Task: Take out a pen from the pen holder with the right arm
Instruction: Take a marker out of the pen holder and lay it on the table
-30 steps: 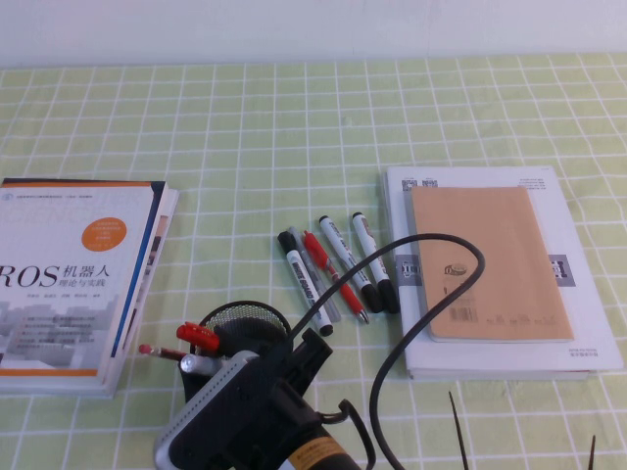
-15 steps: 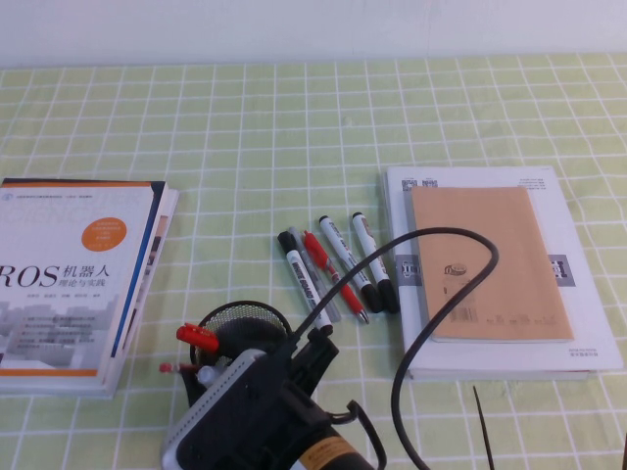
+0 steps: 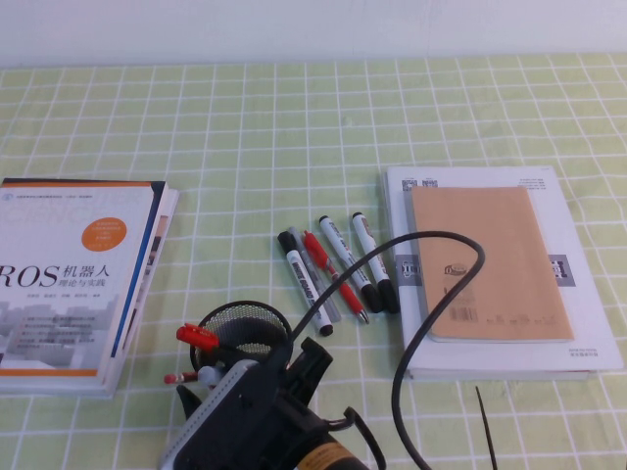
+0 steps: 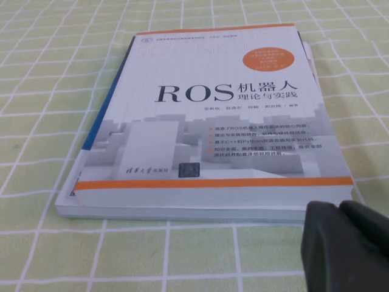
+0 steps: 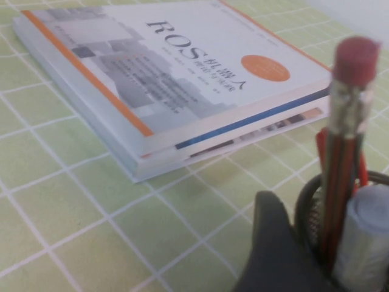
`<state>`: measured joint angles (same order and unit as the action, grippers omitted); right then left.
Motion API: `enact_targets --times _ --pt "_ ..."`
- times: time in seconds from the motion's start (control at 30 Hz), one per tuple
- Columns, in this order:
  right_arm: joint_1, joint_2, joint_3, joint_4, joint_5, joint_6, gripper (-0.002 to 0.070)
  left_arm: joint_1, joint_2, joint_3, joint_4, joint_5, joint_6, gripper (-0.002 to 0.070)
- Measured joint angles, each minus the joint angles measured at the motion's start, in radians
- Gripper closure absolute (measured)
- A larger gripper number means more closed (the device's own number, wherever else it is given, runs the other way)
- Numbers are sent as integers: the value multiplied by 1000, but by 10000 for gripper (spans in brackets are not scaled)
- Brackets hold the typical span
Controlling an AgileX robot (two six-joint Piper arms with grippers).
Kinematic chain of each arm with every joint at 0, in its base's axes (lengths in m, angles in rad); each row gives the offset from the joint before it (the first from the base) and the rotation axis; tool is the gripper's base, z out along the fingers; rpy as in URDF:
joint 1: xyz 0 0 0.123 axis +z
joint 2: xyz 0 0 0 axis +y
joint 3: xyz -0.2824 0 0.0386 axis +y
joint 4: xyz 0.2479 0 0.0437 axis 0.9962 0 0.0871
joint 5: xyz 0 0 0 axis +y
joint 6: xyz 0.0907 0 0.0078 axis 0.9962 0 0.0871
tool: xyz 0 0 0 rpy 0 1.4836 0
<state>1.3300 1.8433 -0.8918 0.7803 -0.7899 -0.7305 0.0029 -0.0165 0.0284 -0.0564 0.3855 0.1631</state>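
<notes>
A black mesh pen holder [image 3: 257, 315] stands near the table's front edge. From it stick out a red-capped pen [image 3: 197, 336] and a pencil with a red eraser [image 3: 176, 377]. My right gripper [image 3: 211, 394] is low at the holder's near-left side, open. In the right wrist view one dark finger [image 5: 273, 249] sits just outside the holder's rim [image 5: 307, 204], beside the striped pencil [image 5: 337, 170] and a grey marker [image 5: 364, 249]; the other finger is hidden. My left gripper [image 4: 340, 213] is shut, just off the corner of the ROS book [image 4: 213, 115].
The ROS book [image 3: 69, 284] lies at the left. Several markers [image 3: 338, 269] lie side by side behind the holder. A brown notebook [image 3: 485, 259] rests on a white book [image 3: 588, 348] at the right. The arm's black cable [image 3: 431, 284] arcs over them.
The right wrist has crept a little toward the front edge. The pencil's eraser end has swung toward the front edge and a little right. The jaws stayed equally wide.
</notes>
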Motion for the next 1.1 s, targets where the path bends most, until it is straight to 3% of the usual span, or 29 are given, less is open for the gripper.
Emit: enact_targets --times 0.6,1.1 --pt "0 -82 0 9 125 -75 370 0 0 0 0 0 0 681" --pt "0 -82 73 -4 44 -77 370 0 0 0 0 0 0 681"
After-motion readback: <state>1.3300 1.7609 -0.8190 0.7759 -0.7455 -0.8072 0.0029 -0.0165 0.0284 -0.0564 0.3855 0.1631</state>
